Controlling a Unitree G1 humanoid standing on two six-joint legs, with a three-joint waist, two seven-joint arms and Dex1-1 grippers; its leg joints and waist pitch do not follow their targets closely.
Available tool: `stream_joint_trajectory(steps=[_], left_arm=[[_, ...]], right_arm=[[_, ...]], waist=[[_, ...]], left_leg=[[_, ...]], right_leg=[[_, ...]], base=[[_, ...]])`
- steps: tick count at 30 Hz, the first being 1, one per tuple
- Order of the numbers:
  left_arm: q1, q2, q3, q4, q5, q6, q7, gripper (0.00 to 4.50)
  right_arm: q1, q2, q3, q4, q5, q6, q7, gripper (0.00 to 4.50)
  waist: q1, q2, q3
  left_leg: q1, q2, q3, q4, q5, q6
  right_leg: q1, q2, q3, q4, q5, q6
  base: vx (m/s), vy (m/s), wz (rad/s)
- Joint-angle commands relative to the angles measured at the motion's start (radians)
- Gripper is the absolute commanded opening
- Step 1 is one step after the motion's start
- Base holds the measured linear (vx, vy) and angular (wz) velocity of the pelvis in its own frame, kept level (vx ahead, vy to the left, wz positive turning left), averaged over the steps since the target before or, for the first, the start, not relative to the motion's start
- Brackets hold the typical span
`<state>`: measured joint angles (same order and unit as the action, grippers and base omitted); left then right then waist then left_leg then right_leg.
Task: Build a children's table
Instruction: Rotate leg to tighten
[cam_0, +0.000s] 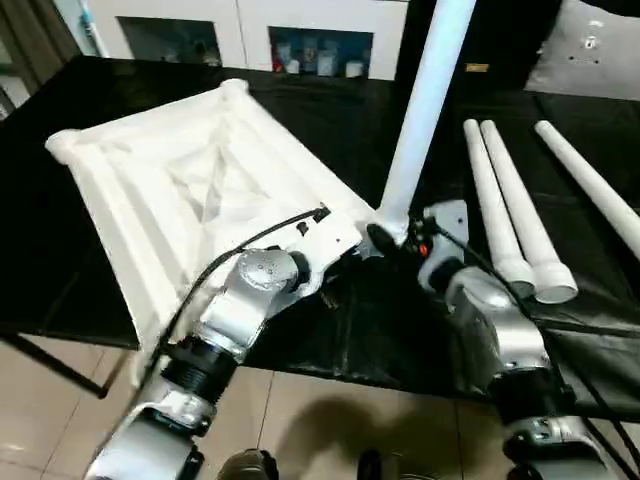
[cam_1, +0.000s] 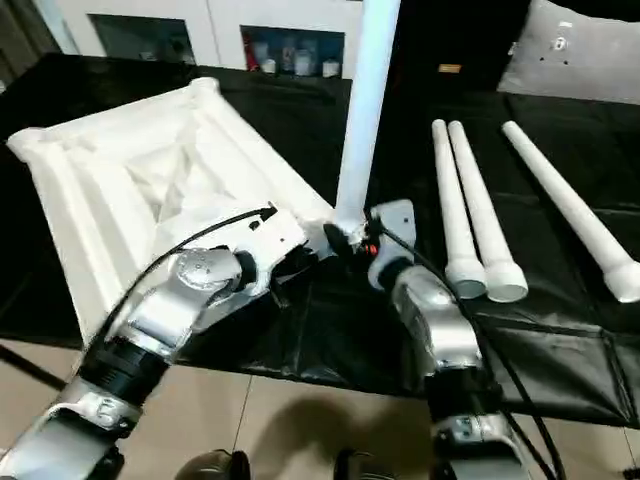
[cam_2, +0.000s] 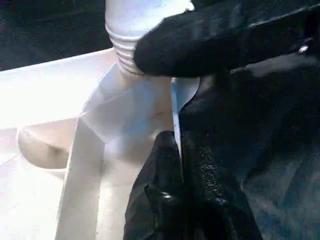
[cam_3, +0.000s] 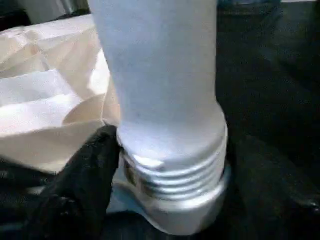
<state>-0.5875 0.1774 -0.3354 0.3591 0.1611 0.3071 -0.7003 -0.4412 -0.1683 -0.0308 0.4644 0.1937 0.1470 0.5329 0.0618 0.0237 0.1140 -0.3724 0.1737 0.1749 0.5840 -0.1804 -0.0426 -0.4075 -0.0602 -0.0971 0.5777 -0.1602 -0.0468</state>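
Four legs: one standing leg (cam_0: 428, 95) upright at the near right corner of the upturned table top (cam_0: 190, 190); three spare legs (cam_0: 520, 215) lying on the black work table (cam_0: 330, 110), to the right, apart from the top.
Step in hand: seating the first leg in its corner socket, by the look of it; threads on the collar (cam_3: 175, 172) showing above the socket.
Next move: likely turning the leg down until the threads vanish, keeping it upright.
Left gripper (cam_2: 182, 185): fingers pressed shut on the top's near edge beside the socket.
Right gripper (cam_0: 392, 237): at the leg's base, one finger (cam_3: 80, 180) against the collar; closed on it or merely touching, cannot tell.
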Motion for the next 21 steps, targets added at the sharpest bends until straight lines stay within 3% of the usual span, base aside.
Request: stream_joint_trajectory(steps=[1, 8, 12, 17, 21], left_arm=[[0.002, 0.038, -0.034, -0.002, 0.013, -0.050, -0.069, 0.00], [-0.005, 0.129, -0.084, 0.041, 0.007, -0.168, -0.218, 0.00], [-0.004, 0.193, -0.133, 0.042, -0.005, -0.281, -0.361, 0.00], [-0.007, 0.229, -0.164, 0.044, -0.008, -0.345, -0.448, 0.00], [-0.010, 0.238, -0.177, 0.039, -0.009, -0.362, -0.495, 0.00]], right_arm=[[0.020, -0.053, 0.006, -0.040, 0.015, -0.004, 0.101, 4.07], [0.039, -0.223, 0.039, -0.105, 0.065, -0.012, 0.393, 4.40], [0.030, -0.297, 0.087, -0.112, 0.039, -0.050, 0.517, 4.40], [0.020, -0.324, 0.123, -0.108, 0.025, -0.074, 0.590, 4.40], [0.010, -0.320, 0.153, -0.098, 0.016, -0.076, 0.631, 4.24]], waist=[[0.004, -0.006, -0.077], [0.009, -0.010, -0.077], [0.012, -0.011, -0.077], [0.029, -0.008, -0.078], [0.030, -0.011, -0.075]], left_leg=[[0.007, 0.057, -0.021, -0.061, -0.138, 0.120], [0.007, 0.058, -0.021, -0.059, -0.132, 0.133], [0.007, 0.059, -0.020, -0.058, -0.130, 0.134], [0.011, 0.065, -0.019, -0.059, -0.127, 0.133], [0.011, 0.066, -0.020, -0.061, -0.140, 0.121]], right_leg=[[0.063, -0.097, 0.061, -0.069, -0.236, -0.185], [0.064, -0.097, 0.062, -0.065, -0.230, -0.180], [0.062, -0.098, 0.061, -0.065, -0.242, -0.187], [0.057, -0.097, 0.062, -0.061, -0.231, -0.197], [0.059, -0.100, 0.062, -0.062, -0.251, -0.197]], base=[[0.000, 0.000, 0.00], [0.000, 0.000, 0.00], [0.000, 0.000, 0.00], [0.000, 0.000, 0.00], [0.000, 0.000, 0.00]])
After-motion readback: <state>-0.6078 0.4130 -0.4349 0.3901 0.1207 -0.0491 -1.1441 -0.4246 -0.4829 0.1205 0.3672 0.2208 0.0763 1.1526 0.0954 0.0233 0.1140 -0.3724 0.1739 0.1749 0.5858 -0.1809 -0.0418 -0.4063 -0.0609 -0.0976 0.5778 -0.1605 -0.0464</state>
